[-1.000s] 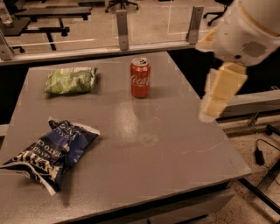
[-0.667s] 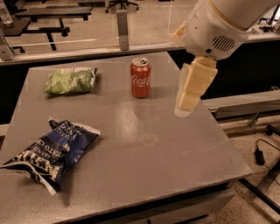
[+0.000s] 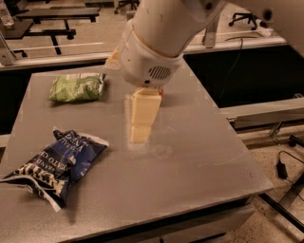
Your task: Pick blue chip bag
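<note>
Pincer point(image 3: 137, 135) high, right of blue chip bag point(image 3: 57, 163), well apart.

Navy blue chip bag point(image 3: 59, 163) with white lettering, lower left; light green bag point(image 3: 76, 88) upper left; cream claw point(image 3: 138, 134) at centre; grey bench point(image 3: 199, 156).

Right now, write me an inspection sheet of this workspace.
Surface: grey table, faint smudges near its middle.
Job's things: blue bag lies crumpled at the front left, nothing touching it.
Clutter: green bag at the back left.
Grippers: gripper hangs over the table's middle, pointing down, to the right of the blue bag and apart from it.
Cables: black cable on the floor to the right of the table.
Surroundings: benches and a chair base behind the table.
</note>
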